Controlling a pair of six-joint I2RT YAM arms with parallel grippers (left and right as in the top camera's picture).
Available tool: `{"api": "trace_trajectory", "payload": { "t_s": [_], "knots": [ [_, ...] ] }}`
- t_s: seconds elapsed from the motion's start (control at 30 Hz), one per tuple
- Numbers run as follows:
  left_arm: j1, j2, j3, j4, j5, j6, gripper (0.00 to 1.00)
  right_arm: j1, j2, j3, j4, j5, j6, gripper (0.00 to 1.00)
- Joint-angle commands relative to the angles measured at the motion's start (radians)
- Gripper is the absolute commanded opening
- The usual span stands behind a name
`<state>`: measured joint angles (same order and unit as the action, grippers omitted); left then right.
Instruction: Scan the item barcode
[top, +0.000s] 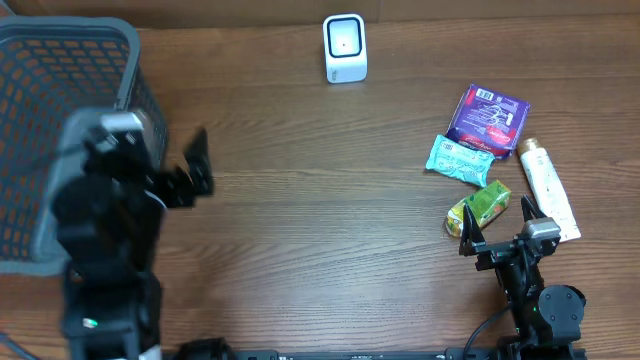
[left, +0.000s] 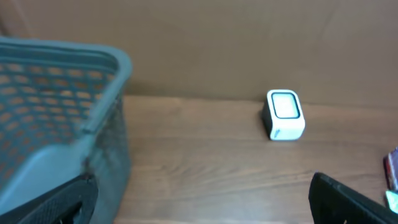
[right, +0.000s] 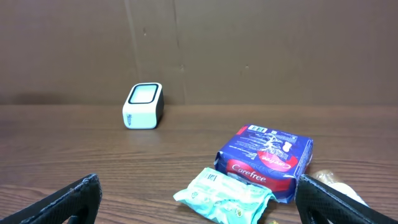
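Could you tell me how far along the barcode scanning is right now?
Nothing looks done: the purple pack, teal packet, green packet and white bottle all lie together, away from the scanner. Nothing is in hand; the left gripper and right gripper are open and empty. Picking an item and presenting it to the scanner remains.

The purple packet (right: 267, 152) reads "Carefree" (white script, red band).

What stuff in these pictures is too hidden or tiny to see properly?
Basket inside: overhead, left arm covers part, the edge cuts off more.
Purple pack barcode: overhead, too small to read.
Green packet: right wrist view, almost all below the bottom edge.
White bottle: right wrist view, mostly behind the right gripper.
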<state>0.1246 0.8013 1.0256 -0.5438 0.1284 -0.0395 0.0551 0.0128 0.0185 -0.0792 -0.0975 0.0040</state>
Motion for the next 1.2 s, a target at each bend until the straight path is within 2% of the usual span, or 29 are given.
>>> {"api": "trace_trajectory", "payload": {
  "t_s": [0.0,0.07,0.17,0.33,0.43,0.63,0.77,0.93,1.17],
  "knots": [
    [-0.002,-0.134,-0.238,0.138,0.084,0.082,1.00,0.007,-0.010,-0.011,0.005,-0.002,-0.002,1.00],
    [-0.002,-0.241,-0.398,0.270,0.090,0.097,1.00,0.007,-0.010,-0.011,0.005,-0.002,-0.002,1.00],
    [-0.002,-0.346,-0.549,0.388,0.090,0.097,0.99,0.007,-0.010,-0.011,0.005,-0.002,-0.002,1.00],
    [-0.004,-0.539,-0.772,0.502,0.101,0.097,1.00,0.007,-0.010,-0.011,0.005,-0.002,-0.002,1.00],
    [-0.018,-0.625,-0.855,0.552,0.100,0.153,0.99,0.007,-0.010,-0.011,0.005,-0.002,-0.002,1.00],
    [-0.051,-0.756,-0.974,0.557,0.084,0.371,1.00,0.007,-0.010,-0.011,0.005,-0.002,-0.002,1.00],
    [-0.054,-0.799,-1.015,0.555,0.010,0.369,1.00,0.007,-0.010,-0.011,0.005,-0.002,-0.002,1.00],
    [-0.054,-0.798,-1.021,0.466,-0.087,0.327,0.99,0.007,-0.010,-0.011,0.005,-0.002,-0.002,1.00],
    [-0.051,-0.798,-1.021,0.469,-0.085,0.327,1.00,0.007,-0.010,-0.011,0.005,-0.002,-0.002,1.00]
  ]
}}
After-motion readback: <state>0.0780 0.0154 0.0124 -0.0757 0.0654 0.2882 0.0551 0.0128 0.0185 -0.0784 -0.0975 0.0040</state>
